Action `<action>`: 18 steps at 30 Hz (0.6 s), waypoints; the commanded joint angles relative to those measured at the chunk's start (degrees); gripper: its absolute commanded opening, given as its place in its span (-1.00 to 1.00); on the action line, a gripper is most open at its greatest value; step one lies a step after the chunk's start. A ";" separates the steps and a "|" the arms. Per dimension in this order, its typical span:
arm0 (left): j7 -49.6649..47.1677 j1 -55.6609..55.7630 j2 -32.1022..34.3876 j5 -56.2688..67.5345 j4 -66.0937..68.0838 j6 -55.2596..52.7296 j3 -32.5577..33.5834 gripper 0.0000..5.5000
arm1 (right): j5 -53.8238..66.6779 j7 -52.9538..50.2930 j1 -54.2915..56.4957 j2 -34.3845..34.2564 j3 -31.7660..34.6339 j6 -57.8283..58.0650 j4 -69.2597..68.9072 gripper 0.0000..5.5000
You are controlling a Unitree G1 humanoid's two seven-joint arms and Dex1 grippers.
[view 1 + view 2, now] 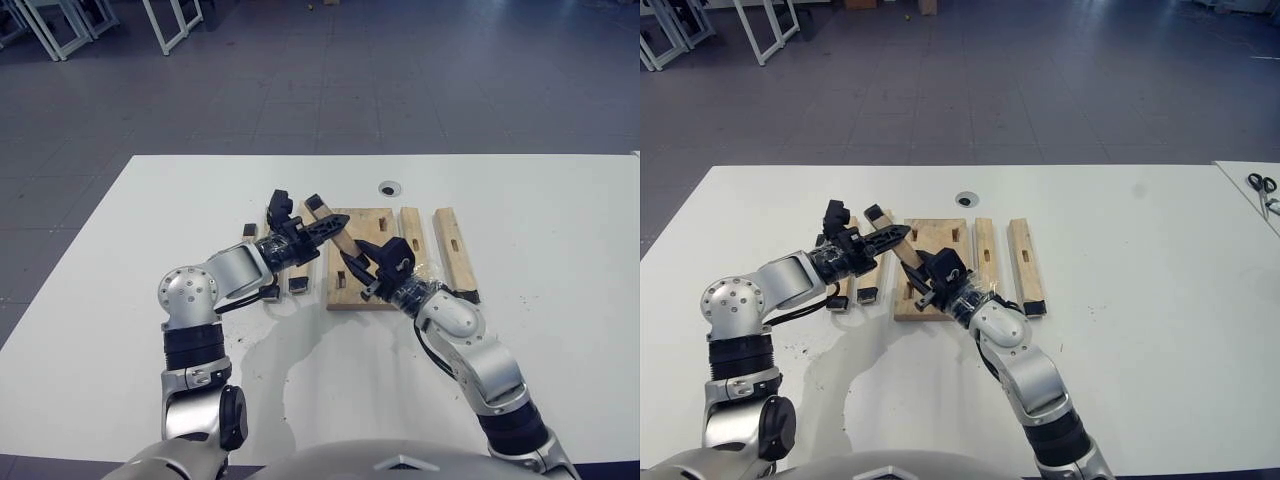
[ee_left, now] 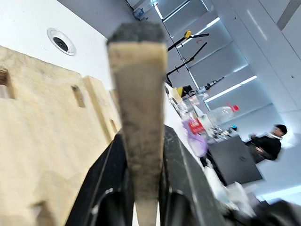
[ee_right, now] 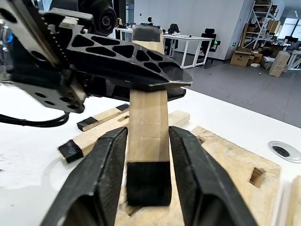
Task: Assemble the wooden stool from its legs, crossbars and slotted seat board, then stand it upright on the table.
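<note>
A white tabletop [image 1: 560,330] is carrying all the parts. At its middle the slotted seat board [image 1: 365,222] is lying flat: a pale, rough-grained wooden rectangle with small rectangular slots cut near its corners. Two loose wooden bars [image 1: 411,240] [image 1: 455,250], each with a slot in its face and the outer one showing a dark tip at its near end, are lying side by side just right of the board. More black-tipped bars [image 1: 298,275] are lying on its left, partly under the left arm.

One leg [image 3: 146,122], light wood with a black cap at each end, is leaning at a tilt over the board's left half. The left hand [image 1: 330,225] is clamping it near the upper end, fingers pressed against opposite faces. The right hand [image 3: 148,141] is opening around the lower part, its fingertips touching the wood just above the bottom cap. That cap is not touching the board.
</note>
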State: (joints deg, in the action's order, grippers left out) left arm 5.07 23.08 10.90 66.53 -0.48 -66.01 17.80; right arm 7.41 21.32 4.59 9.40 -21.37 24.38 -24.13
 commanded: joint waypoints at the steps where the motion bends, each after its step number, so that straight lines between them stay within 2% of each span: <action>1: -1.65 -0.69 -0.51 -2.75 -0.73 3.39 0.78 -0.85 | 2.48 1.07 0.01 0.29 1.51 2.19 -2.37 -0.12; 3: -2.11 -1.51 1.26 -5.53 -2.45 6.52 2.04 -0.85 | 3.60 1.11 -0.70 1.10 3.29 3.39 -3.64 0.03; 6: -3.42 -4.48 7.68 -16.56 -8.79 16.05 3.89 -0.85 | 3.01 -0.58 -3.33 3.04 6.53 4.77 -5.92 0.19; 8: -5.17 -5.74 10.97 -27.97 -12.47 24.01 0.76 -0.85 | -0.44 -3.75 -6.73 4.34 6.67 5.59 -6.50 0.21; 11: -8.55 -5.56 9.46 -36.86 -13.58 29.23 -3.29 -0.85 | -3.89 -6.81 -10.02 4.51 5.00 6.24 -7.84 0.21; 14: -9.63 -5.61 5.11 -39.11 -10.93 30.71 -5.19 -0.85 | -5.51 -7.52 -9.97 4.19 3.60 6.61 -8.00 0.21; 18: -8.09 -5.88 2.65 -42.90 -3.31 34.11 -6.85 -0.85 | -6.00 -7.54 -9.70 3.95 3.19 6.99 -7.63 0.21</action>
State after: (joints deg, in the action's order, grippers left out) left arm -3.59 17.32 14.33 25.37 -7.23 -33.42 11.20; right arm 1.92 13.99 -5.67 13.50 -18.01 30.35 -31.53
